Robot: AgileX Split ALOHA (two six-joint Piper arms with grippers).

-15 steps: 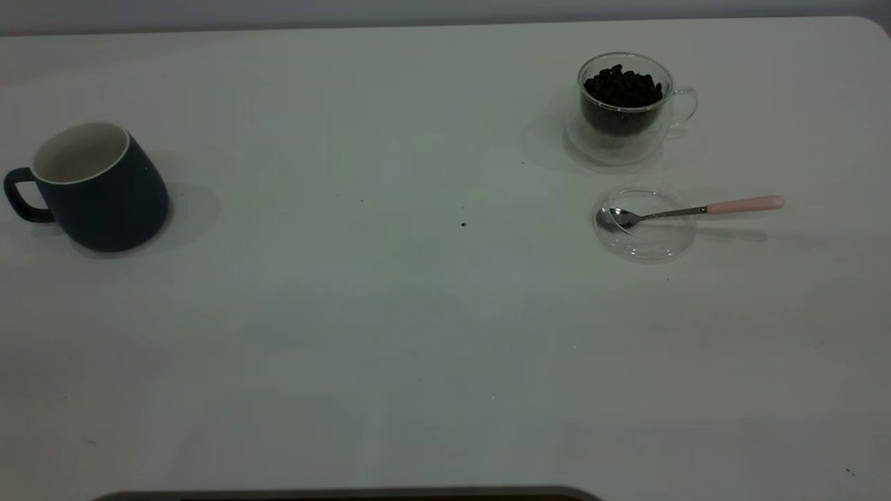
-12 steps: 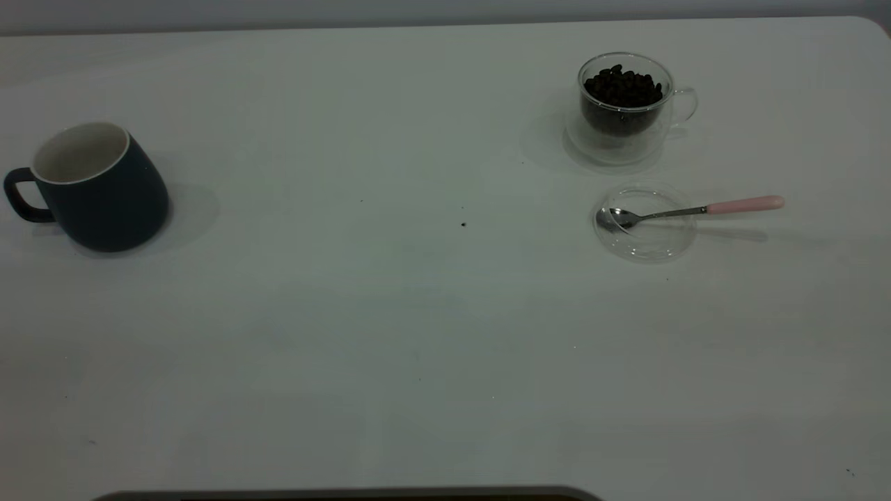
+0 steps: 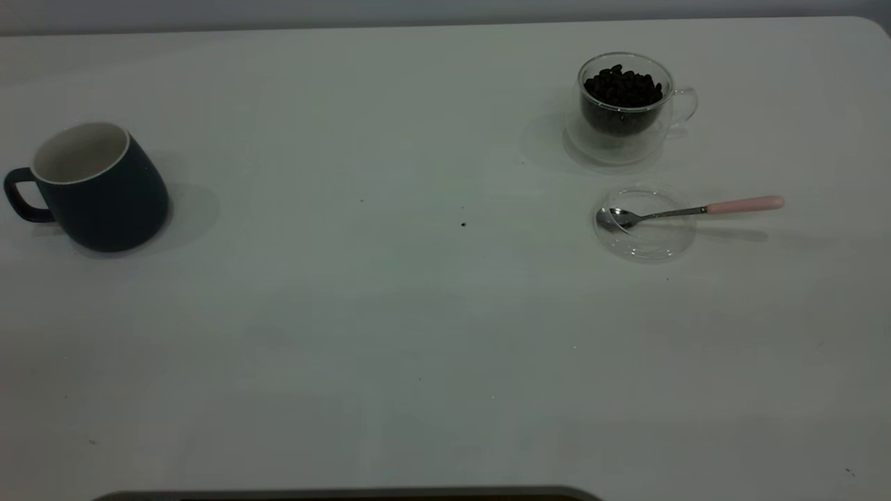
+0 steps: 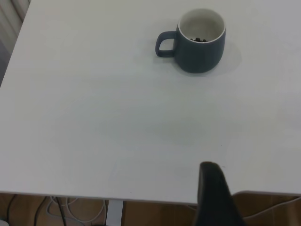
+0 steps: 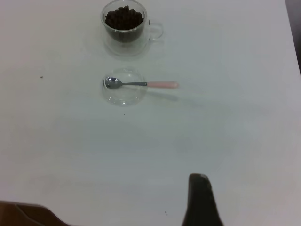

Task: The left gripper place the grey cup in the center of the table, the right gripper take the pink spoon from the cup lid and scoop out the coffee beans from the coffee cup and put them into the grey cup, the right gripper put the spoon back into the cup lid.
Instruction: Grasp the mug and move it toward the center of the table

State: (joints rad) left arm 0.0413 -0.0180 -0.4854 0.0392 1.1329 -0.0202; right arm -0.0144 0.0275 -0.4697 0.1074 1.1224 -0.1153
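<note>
Little of robot body in view. Left wrist cam: one dark, matte black finger [image 4: 214, 195] of the left hand, rounded tip, widening toward the base, no markings or screws visible. Right wrist cam: similar black finger [image 5: 200, 200] of the right hand, slim, blunt rounded tip, plain surface. Exterior cam shows no arm parts.

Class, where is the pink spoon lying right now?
In the exterior view the pink spoon lies at the table's right side, bowl in the clear cup lid, just in front of the glass coffee cup.
</note>
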